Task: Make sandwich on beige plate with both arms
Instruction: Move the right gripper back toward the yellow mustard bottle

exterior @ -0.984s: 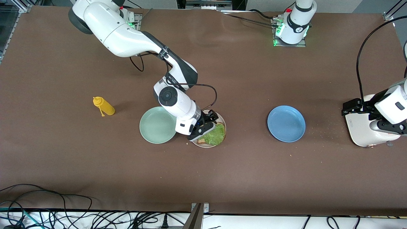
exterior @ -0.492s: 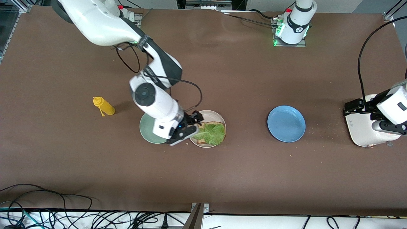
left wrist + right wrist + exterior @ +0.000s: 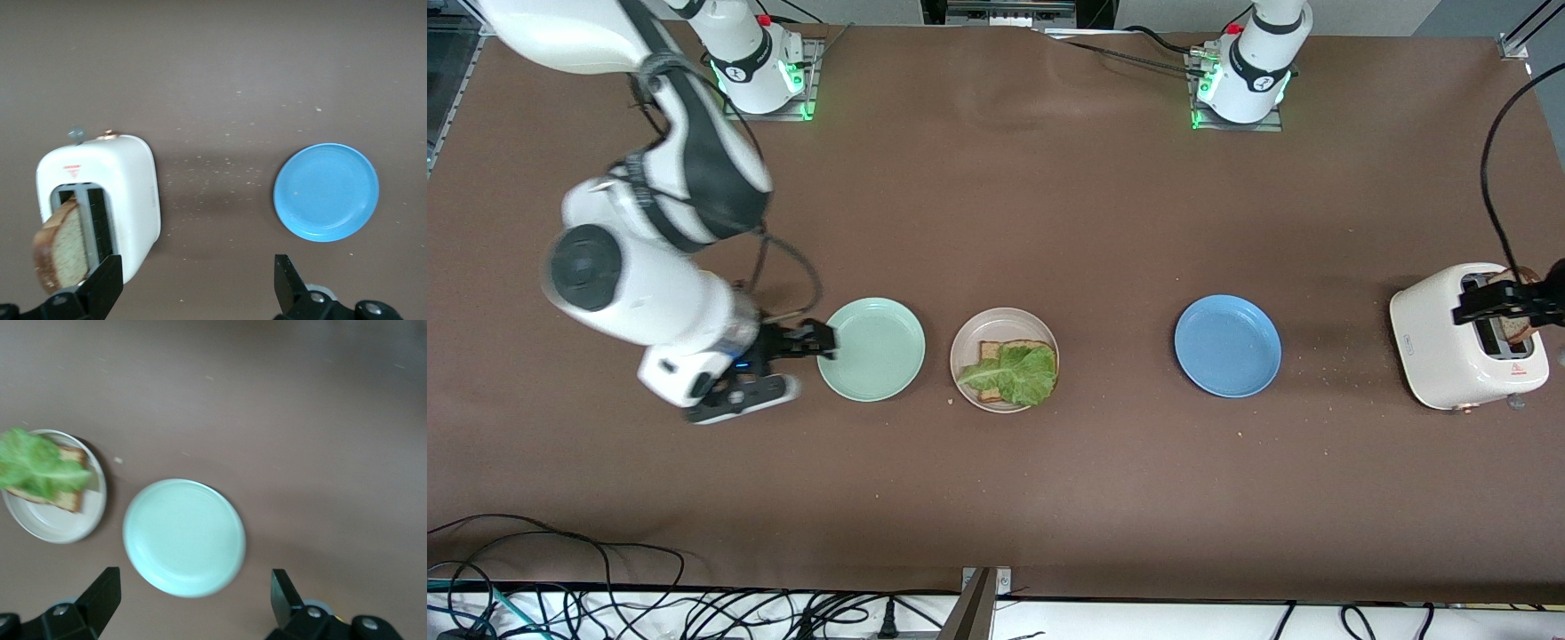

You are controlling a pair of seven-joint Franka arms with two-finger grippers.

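Front view shows the right arm swung clear of the beige plate [image 3: 1005, 320]: a second ago its wrist hung right over the food, and now the right gripper [image 3: 805, 342] sits over bare table just beside the mint-green plate [image 3: 871, 349], toward the right arm's end, with its jaws spread wide and nothing between them. Left behind on the beige plate are 1 bread slice [image 3: 996, 349] and a lettuce leaf [image 3: 1016, 373] draped over it, so I judge the lettuce step done and only the top slice missing from the sandwich. The right wrist view agrees, with the mint-green plate [image 3: 184, 537] below the open fingers and the half-built sandwich [image 3: 45, 473] off to one side. At the other end of the table the left gripper [image 3: 1507, 302] hovers over the white toaster [image 3: 1440, 342], jaws wide and empty, where half a second ago the arm's body covered it. The left wrist view shows a second bread slice [image 3: 61, 243] standing up out of the toaster [image 3: 130, 193] slot, with the blue plate [image 3: 327, 192] bare nearby. That slice looks like the next thing to fetch.
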